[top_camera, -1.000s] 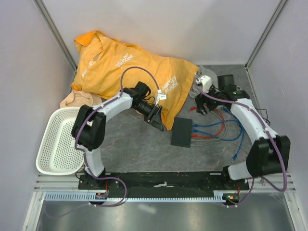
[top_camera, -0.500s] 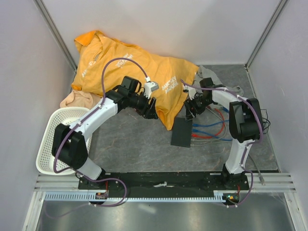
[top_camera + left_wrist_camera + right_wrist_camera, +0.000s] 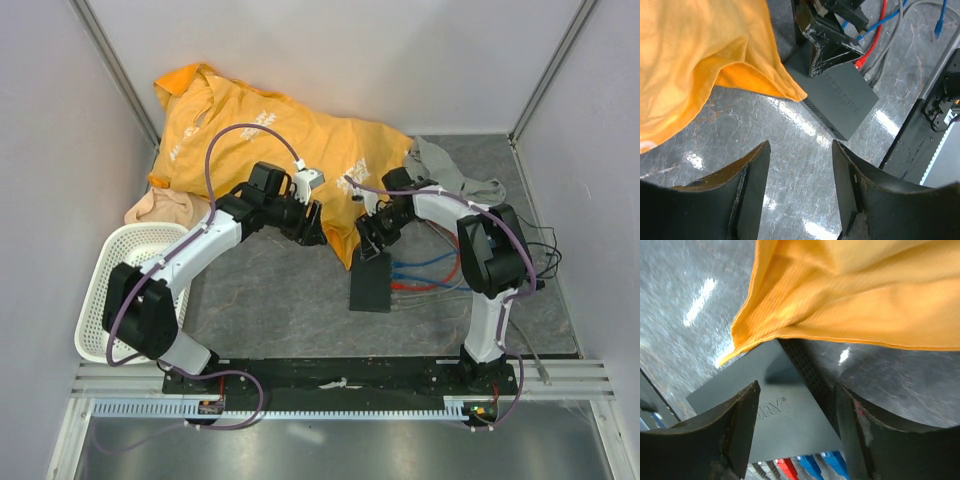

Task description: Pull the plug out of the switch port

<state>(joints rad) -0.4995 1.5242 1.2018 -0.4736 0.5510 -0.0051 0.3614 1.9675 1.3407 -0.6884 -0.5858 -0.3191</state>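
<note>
Top external: switch (image 3: 371, 287) on grey marbled table (image 3: 270, 292) (white walls (image 3: 400, 60)).

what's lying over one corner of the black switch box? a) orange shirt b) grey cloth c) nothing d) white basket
a: in the right wrist view, the hem of the orange shirt covers the far corner of the switch box.

- On the black switch box (image 3: 790, 427), raised letters "URY" followed by an ® mark are read; the start of the word is covered.
- White print on the orange shirt (image 3: 250, 130) cannot be read.
</note>
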